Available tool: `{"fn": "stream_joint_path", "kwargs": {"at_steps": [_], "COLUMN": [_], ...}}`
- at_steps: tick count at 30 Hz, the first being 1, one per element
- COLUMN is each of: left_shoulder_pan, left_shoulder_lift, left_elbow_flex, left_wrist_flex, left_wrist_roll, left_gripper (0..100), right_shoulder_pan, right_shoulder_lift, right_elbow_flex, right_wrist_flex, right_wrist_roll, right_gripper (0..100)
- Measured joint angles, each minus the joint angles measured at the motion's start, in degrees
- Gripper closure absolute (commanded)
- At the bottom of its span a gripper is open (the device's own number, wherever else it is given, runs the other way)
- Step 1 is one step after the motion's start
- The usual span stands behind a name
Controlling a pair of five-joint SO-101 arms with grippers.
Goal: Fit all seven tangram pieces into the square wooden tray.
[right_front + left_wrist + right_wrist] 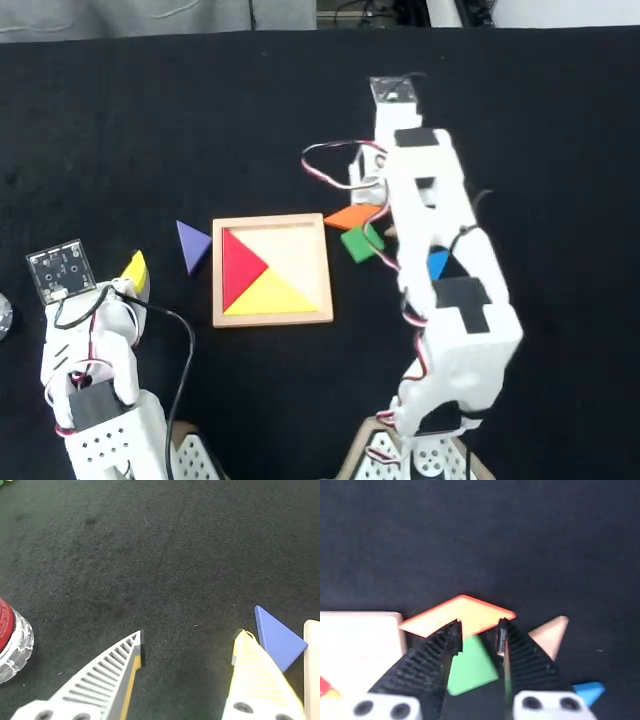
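Directly beneath my right gripper [480,625], its fingers [437,652] narrowly parted and pinching nothing, lies the green piece [475,666], with the orange piece [465,611] just beyond it and the wooden tray [360,640] close beside, on the side toward my wide-spread left gripper [191,635].

A red triangle [240,268] and a yellow triangle [268,296] lie in the square wooden tray [272,319]. A purple triangle [191,244] lies just left of it, an orange parallelogram [350,216] just right.
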Motion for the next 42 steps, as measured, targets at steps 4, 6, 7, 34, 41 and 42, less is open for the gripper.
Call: {"fn": "stream_joint_path", "kwargs": {"at_steps": [4,6,7,34,41,42], "left_shoulder_pan": [0.0,0.0,0.0,0.0,0.0,0.0], "left_shoulder_lift": [0.0,0.0,0.0,0.0,0.0,0.0], "left_elbow_flex": [0.0,0.0,0.0,0.0,0.0,0.0], "left_wrist_flex": [0.0,0.0,0.0,0.0,0.0,0.0], "left_wrist_roll": [0.0,0.0,0.0,0.0,0.0,0.0], "left_gripper": [71,71,71,71,71,71], "right_shoulder_pan": [-5.1,-7.6,-8.4,2.1,-1.1,-3.3], "right_shoulder_lift": [2.5,4.9,6.2,15.0,-6.2,-10.3], "right_elbow_flex": [-2.2,-3.4,-4.2,-8.7,9.8,13.9], "right_wrist_flex": [-1.0,-2.5,-3.2,23.5,13.6,11.5], "right_wrist_roll": [-1.1,-1.1,-0.9,15.0,16.6,16.9], "right_gripper": [91.7,92.0,92.0,98.7,98.7,98.7]}}
